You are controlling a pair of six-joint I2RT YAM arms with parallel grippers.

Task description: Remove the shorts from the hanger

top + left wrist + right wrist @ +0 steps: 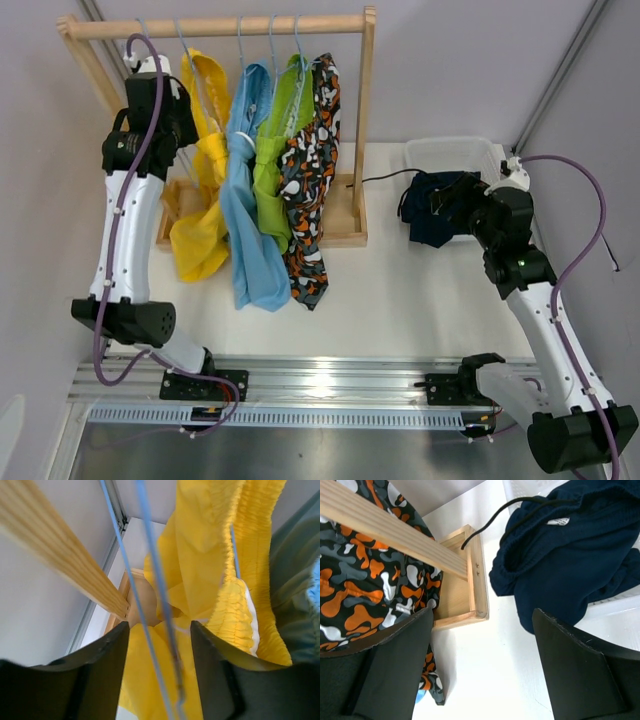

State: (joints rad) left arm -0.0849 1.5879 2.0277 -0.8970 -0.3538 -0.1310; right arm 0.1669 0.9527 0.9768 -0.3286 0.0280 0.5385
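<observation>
Four pairs of shorts hang on blue wire hangers from the wooden rail [230, 26]: yellow [205, 150], light blue [245, 200], lime green [275, 140] and black with an orange-white pattern [310, 190]. The navy pair [430, 215] lies in a clear bin. My left gripper [152, 70] is up at the rail's left end. In its wrist view its jaws [160, 627] stand apart, with the hanger wire [156, 575] running through the gap untouched and the yellow shorts [200, 555] behind. My right gripper [445, 200] hovers open beside the navy shorts [570, 555], with bare table and a corner of the rack's wooden tray showing between its fingers [482, 615].
The clear bin [455, 150] stands at the back right. The rack's wooden base tray [465, 595] and right upright [366, 120] lie between the hanging shorts and the bin. The patterned shorts [365, 580] hang by the right gripper's left finger.
</observation>
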